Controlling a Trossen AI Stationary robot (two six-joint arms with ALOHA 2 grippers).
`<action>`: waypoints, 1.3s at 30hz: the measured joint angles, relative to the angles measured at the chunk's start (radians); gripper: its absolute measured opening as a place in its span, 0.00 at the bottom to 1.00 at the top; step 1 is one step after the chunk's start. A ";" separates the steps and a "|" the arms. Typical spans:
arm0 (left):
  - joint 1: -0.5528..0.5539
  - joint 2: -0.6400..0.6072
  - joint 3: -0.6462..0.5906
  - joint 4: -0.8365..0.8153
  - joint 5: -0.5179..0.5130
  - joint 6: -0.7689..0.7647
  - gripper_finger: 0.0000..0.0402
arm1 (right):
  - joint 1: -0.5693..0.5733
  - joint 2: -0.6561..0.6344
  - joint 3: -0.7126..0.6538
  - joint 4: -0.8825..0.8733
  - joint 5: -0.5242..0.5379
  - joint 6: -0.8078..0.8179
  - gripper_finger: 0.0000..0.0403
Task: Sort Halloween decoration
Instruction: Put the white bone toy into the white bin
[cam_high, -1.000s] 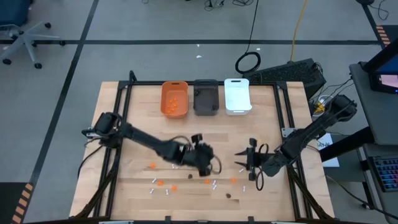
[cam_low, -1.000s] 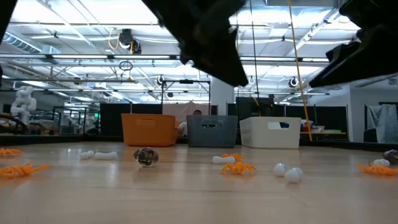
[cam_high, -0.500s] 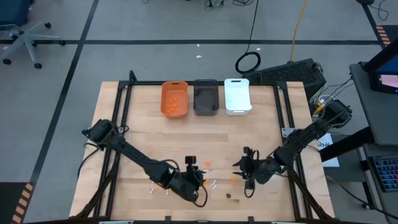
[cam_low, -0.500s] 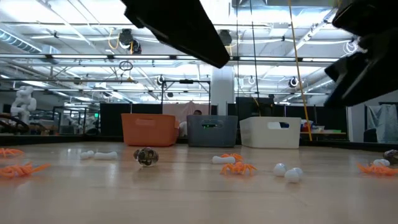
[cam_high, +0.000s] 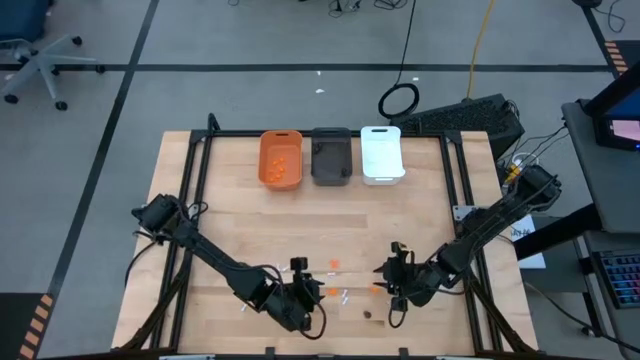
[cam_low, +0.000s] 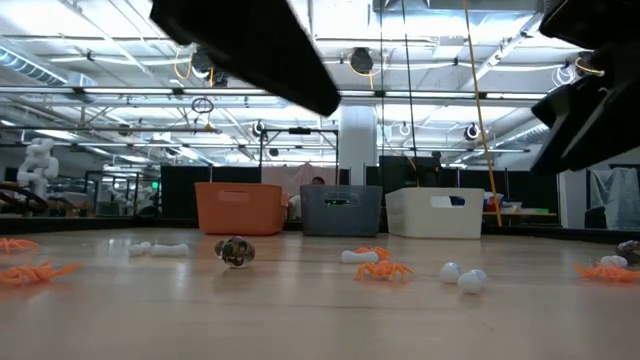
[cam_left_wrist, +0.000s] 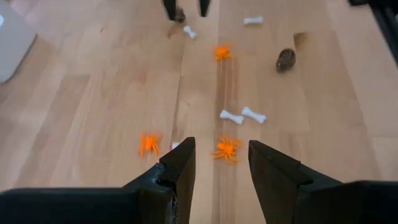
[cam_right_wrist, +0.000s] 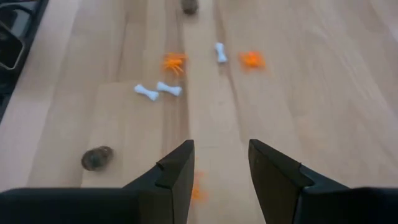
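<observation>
Orange spiders (cam_left_wrist: 227, 149), white bones (cam_left_wrist: 242, 115), a dark brown lump (cam_left_wrist: 285, 60); orange bin (cam_high: 281, 159), grey bin (cam_high: 331, 157), white bin (cam_high: 381, 154)

Orange bin (cam_high: 280, 159), dark grey bin (cam_high: 331, 156), white bin (cam_high: 381, 154) abreast at wooden table's (cam_high: 420, 220) far edge; office chair (cam_high: 30, 55), coiled cable (cam_high: 399, 100) on floor.

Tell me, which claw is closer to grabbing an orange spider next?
Probably the left claw. It is open, and an orange spider lies right at the gap between its fingers. The right claw is open too, but the orange piece near it sits off to one side, partly hidden.
</observation>
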 joint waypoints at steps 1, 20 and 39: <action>0.000 0.000 -0.009 0.003 0.000 -0.002 0.37 | -0.001 0.021 0.000 0.036 -0.001 -0.016 0.34; -0.066 -0.170 -0.170 -0.430 -0.065 -0.290 0.37 | -0.024 0.184 0.000 0.362 0.002 -0.271 0.34; -0.030 -0.366 -0.628 0.118 0.092 -0.268 0.43 | -0.025 0.184 0.000 0.364 -0.029 -0.344 0.34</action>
